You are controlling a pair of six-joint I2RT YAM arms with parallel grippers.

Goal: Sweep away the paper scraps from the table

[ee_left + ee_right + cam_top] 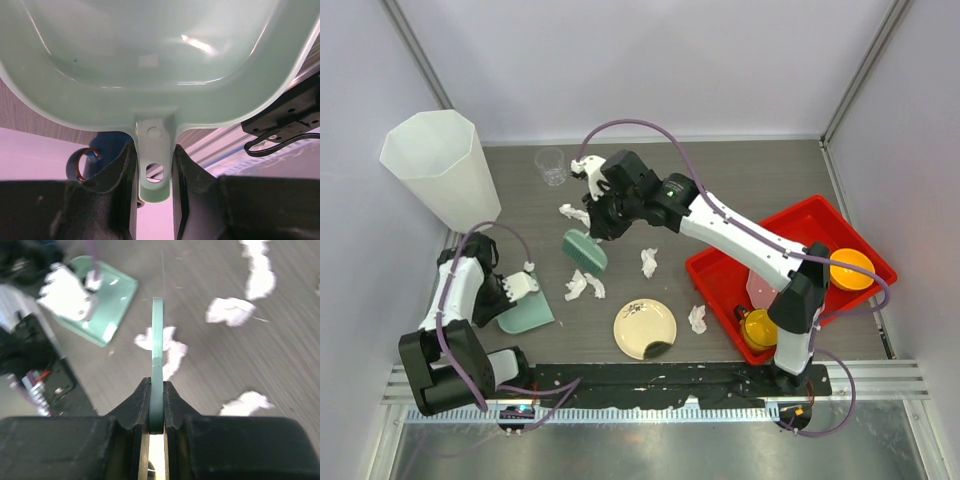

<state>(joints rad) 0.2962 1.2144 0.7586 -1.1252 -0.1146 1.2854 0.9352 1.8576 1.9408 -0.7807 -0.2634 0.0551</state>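
The left gripper [152, 149] has its black fingers [116, 175] pinching the flat handle tab of a mint-green plastic dustpan [150, 60], and the scoop fans out ahead of them. In the top view the pan sits at about 8 o'clock on the dark wood-grain table [740, 175].

The right gripper [156, 385] has its fingers [132, 402] pressed tight on a flat green plastic sweeper [158, 340], seen edge-on from the wrist. The sweeper hangs near the table's middle.

The small crumpled white paper scraps [585, 287] lie loose on the table around the sweeper. One cluster is just at its 6 o'clock, one at 12 o'clock, one at 3 o'clock, and one farther off at 4 o'clock. That last scrap lies between a round cream plate [640, 322] and a red plastic tray [800, 225] holding yellow bowls [850, 268].

A clear plastic cup [552, 166] stands at the table's 11 o'clock. A tall white plastic bin [440, 165] stands at 10 o'clock.
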